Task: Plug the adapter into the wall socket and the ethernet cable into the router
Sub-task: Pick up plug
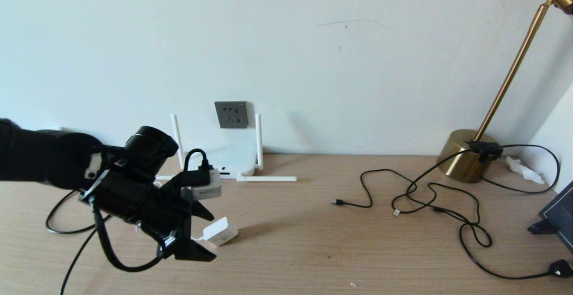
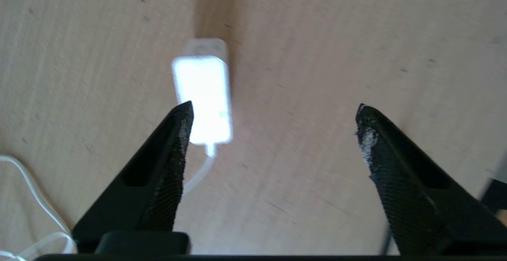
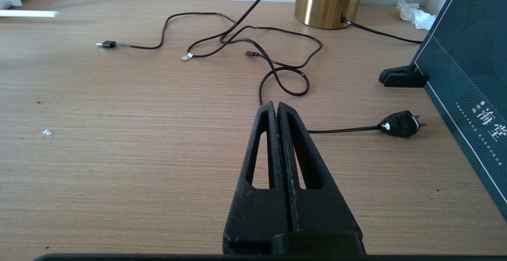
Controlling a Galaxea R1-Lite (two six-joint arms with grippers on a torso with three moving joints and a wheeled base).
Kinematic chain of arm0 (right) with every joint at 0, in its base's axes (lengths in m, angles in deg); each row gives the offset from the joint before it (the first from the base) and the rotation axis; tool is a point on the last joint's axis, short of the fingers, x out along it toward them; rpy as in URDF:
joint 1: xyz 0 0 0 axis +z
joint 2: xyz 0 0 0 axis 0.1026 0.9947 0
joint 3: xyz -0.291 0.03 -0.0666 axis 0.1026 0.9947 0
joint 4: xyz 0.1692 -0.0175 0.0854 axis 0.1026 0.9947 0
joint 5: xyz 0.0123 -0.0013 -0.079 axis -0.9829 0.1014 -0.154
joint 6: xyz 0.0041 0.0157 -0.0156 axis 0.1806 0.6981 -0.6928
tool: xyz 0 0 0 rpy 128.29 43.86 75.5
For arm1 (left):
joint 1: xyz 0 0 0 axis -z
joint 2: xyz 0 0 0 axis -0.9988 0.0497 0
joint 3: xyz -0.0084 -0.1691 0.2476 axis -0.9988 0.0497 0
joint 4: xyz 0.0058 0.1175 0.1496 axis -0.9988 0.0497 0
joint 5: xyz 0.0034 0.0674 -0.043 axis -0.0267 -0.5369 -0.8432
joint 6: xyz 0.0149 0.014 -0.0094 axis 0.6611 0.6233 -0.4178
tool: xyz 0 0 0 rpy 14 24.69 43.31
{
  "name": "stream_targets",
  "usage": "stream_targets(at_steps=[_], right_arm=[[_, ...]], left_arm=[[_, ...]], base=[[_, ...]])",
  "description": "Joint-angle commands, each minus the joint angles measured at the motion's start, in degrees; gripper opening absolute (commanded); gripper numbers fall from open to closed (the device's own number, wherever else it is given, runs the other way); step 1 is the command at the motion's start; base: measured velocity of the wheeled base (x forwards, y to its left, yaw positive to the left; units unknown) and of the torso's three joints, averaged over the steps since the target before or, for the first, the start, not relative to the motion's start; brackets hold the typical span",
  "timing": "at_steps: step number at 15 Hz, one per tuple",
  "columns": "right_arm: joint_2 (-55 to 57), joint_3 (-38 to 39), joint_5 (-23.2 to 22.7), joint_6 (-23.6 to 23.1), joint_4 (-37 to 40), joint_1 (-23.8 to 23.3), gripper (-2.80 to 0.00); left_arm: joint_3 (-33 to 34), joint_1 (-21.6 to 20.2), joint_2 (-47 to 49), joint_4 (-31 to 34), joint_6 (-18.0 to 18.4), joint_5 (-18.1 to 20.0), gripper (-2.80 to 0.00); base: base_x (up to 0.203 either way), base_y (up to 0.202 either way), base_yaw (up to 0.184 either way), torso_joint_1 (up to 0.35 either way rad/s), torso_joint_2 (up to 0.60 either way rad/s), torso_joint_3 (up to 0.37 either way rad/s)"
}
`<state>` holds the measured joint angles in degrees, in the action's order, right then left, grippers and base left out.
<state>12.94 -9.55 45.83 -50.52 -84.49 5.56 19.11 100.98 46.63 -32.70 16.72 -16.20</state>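
Observation:
The white adapter [image 1: 220, 231] lies flat on the wooden table, its thin white cord [image 2: 198, 174] trailing back under the arm. My left gripper [image 1: 215, 237] hangs open just above it; in the left wrist view the adapter [image 2: 202, 94] sits by one fingertip [image 2: 183, 114], off-centre in the wide gap of the gripper [image 2: 273, 106]. The dark grey wall socket [image 1: 231, 114] is on the wall behind. The white router [image 1: 235, 158] lies below it, partly hidden by the arm. A black ethernet cable [image 1: 56, 228] loops at far left, its plug hidden. My right gripper [image 3: 276, 104] is shut on nothing.
A brass lamp base [image 1: 468, 154] stands at the back right. Thin black cords [image 1: 429, 196] sprawl beside it, ending in a black plug [image 3: 400, 123]. A dark teal box [image 3: 467, 75] leans at the right edge, with a crumpled tissue [image 1: 523, 169] behind it.

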Motion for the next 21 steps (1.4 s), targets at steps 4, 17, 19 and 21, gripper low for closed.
stream_targets(at_steps=[4, 17, 19, 21], right_arm=[[-0.02, 0.0, 0.0, -0.01, -0.02, -0.02, -2.8], [-0.02, 0.0, 0.0, -0.01, -0.02, -0.02, -2.8], [-0.02, 0.0, 0.0, -0.01, -0.02, -0.02, -2.8], [-0.02, 0.0, 0.0, -0.01, -0.02, -0.02, -2.8]], left_arm=[[-3.75, 0.15, 5.14, -0.23, 0.69, -1.17, 0.0], [-3.72, 0.24, 10.41, -6.61, 1.57, -5.3, 0.0], [-3.84, 0.15, 11.14, -6.82, 1.57, -5.73, 0.0], [-4.08, 0.21, 11.61, -6.82, 1.57, -5.74, 0.0]], base=[[0.0, 0.0, 0.0, 0.0, 0.0, 0.0], [0.0, 0.0, 0.0, 0.0, 0.0, 0.0], [0.0, 0.0, 0.0, 0.0, 0.0, 0.0], [0.0, 0.0, 0.0, 0.0, 0.0, 0.0]])
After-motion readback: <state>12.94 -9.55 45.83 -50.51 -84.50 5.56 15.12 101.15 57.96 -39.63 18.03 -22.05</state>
